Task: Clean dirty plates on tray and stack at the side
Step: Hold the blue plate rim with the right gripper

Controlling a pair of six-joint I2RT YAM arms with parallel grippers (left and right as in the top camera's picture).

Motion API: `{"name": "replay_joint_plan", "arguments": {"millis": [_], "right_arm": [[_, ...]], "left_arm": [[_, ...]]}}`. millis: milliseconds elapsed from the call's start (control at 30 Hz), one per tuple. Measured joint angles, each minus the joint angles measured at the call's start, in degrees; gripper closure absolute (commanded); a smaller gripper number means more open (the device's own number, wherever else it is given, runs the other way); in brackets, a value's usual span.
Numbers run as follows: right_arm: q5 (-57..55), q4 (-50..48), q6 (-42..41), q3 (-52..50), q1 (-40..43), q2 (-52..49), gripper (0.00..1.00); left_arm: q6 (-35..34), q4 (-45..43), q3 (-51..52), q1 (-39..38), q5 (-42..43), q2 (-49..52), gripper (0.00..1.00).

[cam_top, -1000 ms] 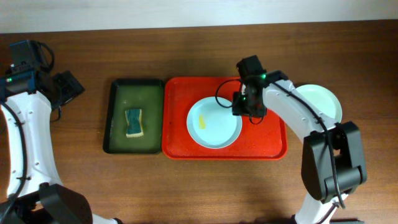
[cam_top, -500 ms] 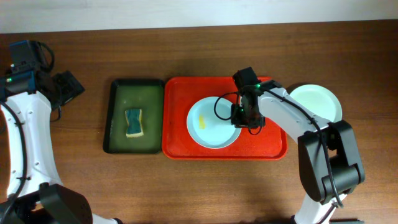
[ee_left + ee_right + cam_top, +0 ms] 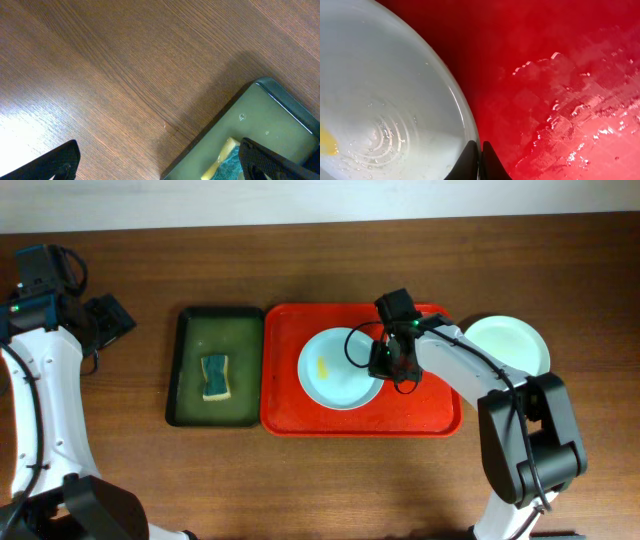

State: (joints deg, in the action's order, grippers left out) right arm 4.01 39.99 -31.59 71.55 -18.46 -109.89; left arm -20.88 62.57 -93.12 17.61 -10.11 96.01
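Note:
A pale blue-green plate (image 3: 335, 372) with a small yellow smear (image 3: 322, 367) lies on the red tray (image 3: 285, 395). My right gripper (image 3: 383, 362) is shut on this plate's right rim. In the right wrist view the two fingertips (image 3: 480, 159) pinch the plate's rim (image 3: 395, 95) over the wet red tray (image 3: 560, 90). A second pale plate (image 3: 510, 345) lies on the table to the right of the tray. My left gripper (image 3: 160, 165) is open and empty, held above the table left of the dark green tray.
A dark green tray (image 3: 214, 330) with a blue and yellow sponge (image 3: 216, 377) stands left of the red tray. Its corner (image 3: 270, 100) and the sponge (image 3: 227, 162) show in the left wrist view. The red tray's floor is wet.
My right gripper came down from the tray's upper right onto the plate's right rim and closed on it. The plate has shifted slightly left and up. The left arm has not moved.

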Motion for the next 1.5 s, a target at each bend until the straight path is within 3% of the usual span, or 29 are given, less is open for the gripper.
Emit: {"name": "replay_joint_plan", "arguments": {"millis": [167,367,400,433,500,667,933,1067,1167,1500], "right_arm": [[-0.13,1.95,-6.03,0.0,0.15,0.0,0.96],[-0.13,3.5,-7.21,0.0,0.15,0.0,0.94],[-0.13,3.48,-7.21,0.0,0.15,0.02,0.87],[-0.59,3.48,-7.26,0.0,0.15,0.0,0.69],[-1.95,3.48,-7.45,0.0,0.17,0.0,0.63],[-6.64,2.6,-6.69,0.11,0.26,0.0,0.68],[-7.48,7.91,4.79,4.48,0.26,0.0,0.71],[-7.43,7.52,5.77,4.46,0.26,0.0,0.73],[-4.66,6.27,8.57,4.46,0.26,0.0,0.79],[-4.87,2.45,9.79,2.51,0.28,0.0,0.81]], "left_arm": [[0.0,0.0,0.0,0.0,0.0,0.0,0.01],[0.0,0.0,0.0,0.0,0.0,0.0,0.01],[0.0,0.0,0.0,0.0,0.0,0.0,0.01],[0.0,0.0,0.0,0.0,0.0,0.0,0.01],[0.0,0.0,0.0,0.0,0.0,0.0,0.01],[0.0,0.0,0.0,0.0,0.02,0.0,0.01],[0.0,0.0,0.0,0.0,0.0,0.0,0.01],[0.0,0.0,0.0,0.0,0.0,0.0,0.01],[0.0,0.0,0.0,0.0,0.0,0.0,0.01],[0.0,0.02,0.0,0.0,0.0,0.0,0.01]]}}
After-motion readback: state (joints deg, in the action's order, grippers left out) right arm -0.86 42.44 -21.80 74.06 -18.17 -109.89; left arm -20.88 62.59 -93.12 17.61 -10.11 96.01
